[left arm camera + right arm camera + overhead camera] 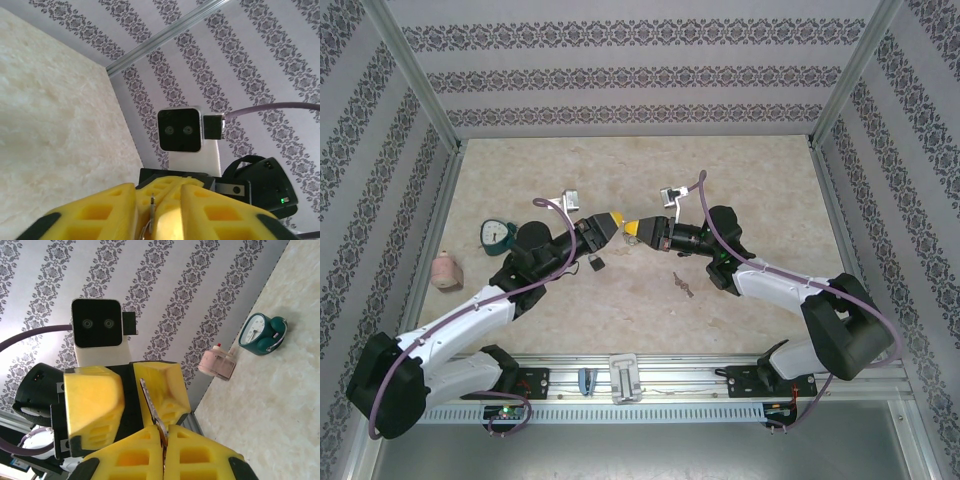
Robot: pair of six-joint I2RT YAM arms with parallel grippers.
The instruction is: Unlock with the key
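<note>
The two arms meet tip to tip above the middle of the table [740, 200], the left gripper [612, 222] facing the right gripper [632, 230].

From the right wrist, the right gripper [165, 432] is clenched on the key [150, 407]. Its yellow fingertips press together on one end, and the thin metal blade runs up and away from them. The far end of the key reaches in between the fingers of the left gripper [131, 395], lying along the inner face of one finger [162, 390]. Those fingers stand a little apart, with a dark gap beside the blade, so the left gripper is released rather than clamped.

From the left wrist, the left gripper [156, 192] shows the same narrow gap, with the key [151, 202] seen edge-on as a thin strip in it. The right arm's camera box [180, 130] looks straight back.

Seen from above, a small dark thing lies on the table just below the left gripper – too small to tell what it is. A small metal piece [682, 285] lies on the table near the right arm, apart from both grippers.

A green clock [497, 233] and a pink bottle [444, 270] stand at the table's left side, well apart from the grippers.
</note>
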